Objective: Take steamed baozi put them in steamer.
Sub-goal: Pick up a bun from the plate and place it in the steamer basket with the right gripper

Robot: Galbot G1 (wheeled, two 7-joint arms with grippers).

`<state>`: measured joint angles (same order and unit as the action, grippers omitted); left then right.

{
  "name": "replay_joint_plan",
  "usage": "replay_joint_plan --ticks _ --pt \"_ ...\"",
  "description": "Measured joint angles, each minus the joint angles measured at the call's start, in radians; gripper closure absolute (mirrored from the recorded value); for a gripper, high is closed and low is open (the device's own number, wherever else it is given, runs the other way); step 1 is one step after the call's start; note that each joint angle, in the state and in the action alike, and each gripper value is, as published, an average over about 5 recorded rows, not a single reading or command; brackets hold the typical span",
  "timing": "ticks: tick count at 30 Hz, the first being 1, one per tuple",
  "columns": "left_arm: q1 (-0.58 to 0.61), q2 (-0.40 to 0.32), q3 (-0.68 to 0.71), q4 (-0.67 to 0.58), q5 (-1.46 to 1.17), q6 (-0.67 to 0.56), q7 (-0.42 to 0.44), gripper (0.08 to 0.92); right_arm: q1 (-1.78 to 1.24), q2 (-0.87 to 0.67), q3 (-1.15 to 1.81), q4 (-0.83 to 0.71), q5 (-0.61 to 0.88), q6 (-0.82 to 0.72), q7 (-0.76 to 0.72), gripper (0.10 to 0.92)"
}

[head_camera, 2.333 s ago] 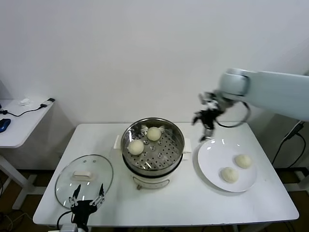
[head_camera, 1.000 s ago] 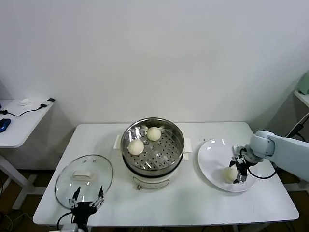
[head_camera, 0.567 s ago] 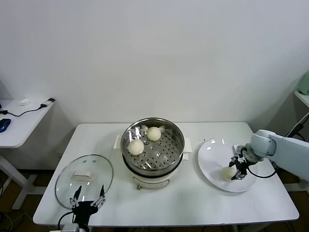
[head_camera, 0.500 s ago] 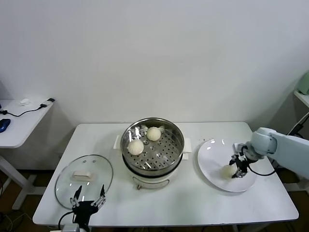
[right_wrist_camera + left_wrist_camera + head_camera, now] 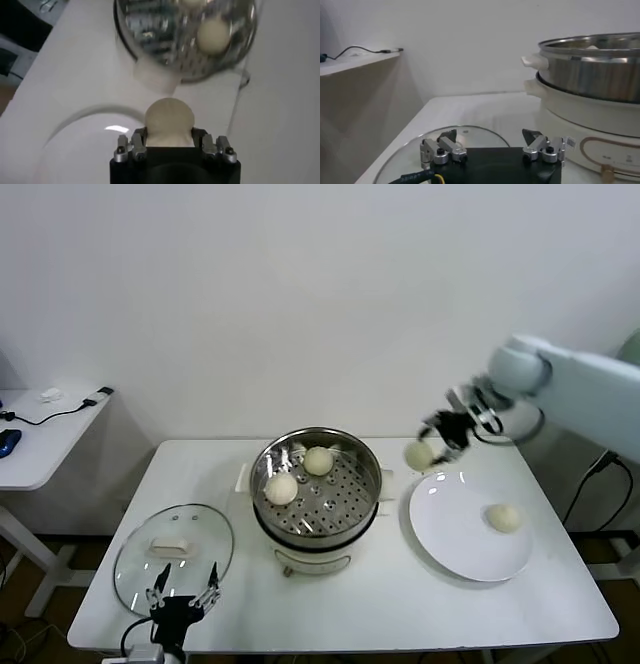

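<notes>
Cream-white baozi (image 5: 419, 454) was pinched in the right gripper (image 5: 440, 440), held clear above the plate (image 5: 452, 534) for carrying toward the steamer (image 5: 316, 484); left gripper (image 5: 184, 593) waited spread by the lid (image 5: 173, 556).

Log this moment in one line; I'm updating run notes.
right gripper: shut on baozi, airborne beside steamer | left gripper: open, idle by lid | plate: one bun

The head camera looks forward and down from high over the white table (image 5: 340, 614), wall behind. The left wrist camera sits low — nearly level with the tabletop — facing the steamer (image 5: 592, 65) at its 2 o'clock. The right wrist camera looks straight down from above. All three share the steamer (image 5: 317, 484).
</notes>
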<state>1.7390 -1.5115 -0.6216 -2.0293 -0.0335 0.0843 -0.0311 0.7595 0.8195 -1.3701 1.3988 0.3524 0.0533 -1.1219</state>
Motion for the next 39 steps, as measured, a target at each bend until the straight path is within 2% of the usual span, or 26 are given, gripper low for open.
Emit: replay_joint_plan --ticks 8,16,33,39 --pt "0.002 0.003 -0.009 -0.004 -0.003 -0.001 0.001 0.177 0.077 0.177 -0.045 0.112 -0.027 0.119 -0.004 0.420" --pt "0.007 -0.004 -0.008 -0.004 -0.001 -0.003 0.000 0.177 0.052 0.302 -0.092 0.140 -0.120 0.202 0.034 0.420" --pt "0.011 -0.007 -0.013 0.003 0.002 -0.011 -0.004 0.177 -0.107 0.436 -0.121 0.022 -0.280 0.305 0.115 0.421" --pt "0.008 -0.008 -0.013 0.005 0.003 -0.013 -0.004 0.177 -0.145 0.466 -0.117 -0.021 -0.310 0.328 0.130 0.376"
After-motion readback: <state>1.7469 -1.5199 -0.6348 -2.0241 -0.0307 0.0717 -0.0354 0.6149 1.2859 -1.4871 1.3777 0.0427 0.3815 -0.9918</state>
